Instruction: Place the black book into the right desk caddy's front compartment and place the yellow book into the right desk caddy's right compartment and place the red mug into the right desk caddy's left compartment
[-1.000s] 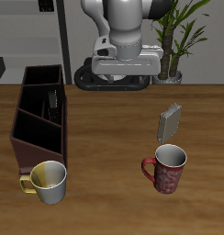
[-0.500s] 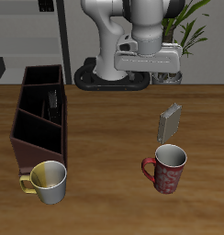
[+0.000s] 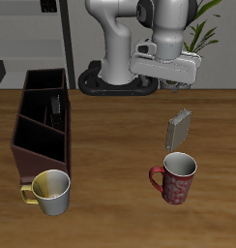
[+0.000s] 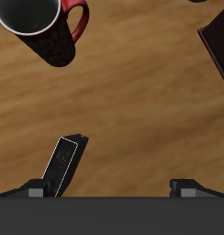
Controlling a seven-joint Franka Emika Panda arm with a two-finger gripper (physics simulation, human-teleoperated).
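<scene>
Gripper (image 3: 173, 85) high above the table, jaws spread, holding nothing. Yellow book (image 4: 64, 162) stands on edge below, near one fingertip, not between the two. Red mug (image 3: 175, 178) just in front of it. Judgement: centre over the book, straddle its thin faces, descend straight. Caddy (image 3: 43, 124) well apart.

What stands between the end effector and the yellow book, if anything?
Nothing visible does. The end effector hangs above the yellow book, with only open air between them. The red mug stands nearer the table's front edge, out of the descent path.
</scene>
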